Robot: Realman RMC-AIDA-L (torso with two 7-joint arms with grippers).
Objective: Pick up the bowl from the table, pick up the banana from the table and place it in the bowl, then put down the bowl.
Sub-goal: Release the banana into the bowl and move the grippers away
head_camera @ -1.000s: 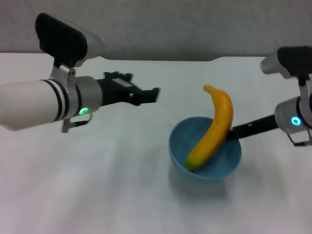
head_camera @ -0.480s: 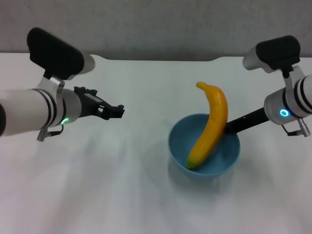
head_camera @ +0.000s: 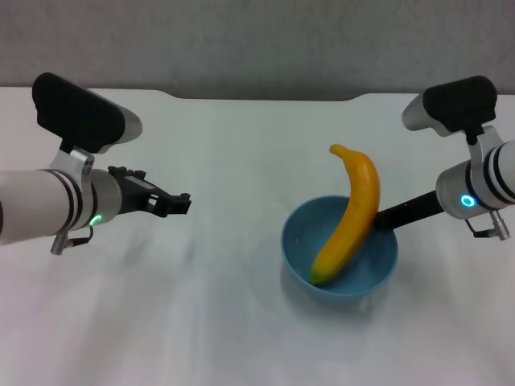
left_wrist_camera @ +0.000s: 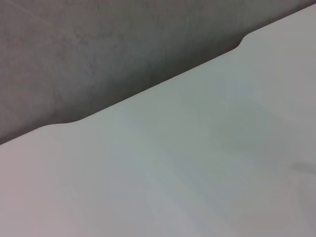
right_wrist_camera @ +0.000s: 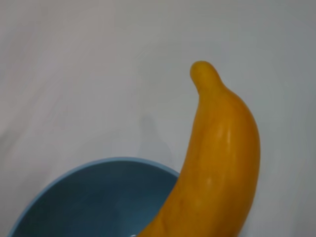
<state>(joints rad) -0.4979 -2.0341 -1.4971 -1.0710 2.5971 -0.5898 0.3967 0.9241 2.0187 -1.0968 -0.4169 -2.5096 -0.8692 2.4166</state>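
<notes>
The light-blue bowl (head_camera: 367, 272) is right of centre over the white table (head_camera: 233, 145). The yellow banana (head_camera: 352, 215) leans inside it, its lower tip on the bowl's bottom and its stem rising past the far rim. My right gripper (head_camera: 383, 217) reaches in from the right and is shut on the bowl's right rim, its tips partly hidden behind the banana. In the right wrist view the banana (right_wrist_camera: 217, 163) crosses the bowl (right_wrist_camera: 89, 197) close up. My left gripper (head_camera: 179, 203) hangs open and holds nothing, far to the left of the bowl.
The table's far edge has a shallow notch (head_camera: 265, 98) in front of a grey wall (head_camera: 257, 40). The left wrist view shows only bare tabletop (left_wrist_camera: 197, 158) and that wall (left_wrist_camera: 98, 49).
My left arm has drawn back to the left and towards me, away from the bowl. The right arm, bowl and banana have shifted only slightly.
</notes>
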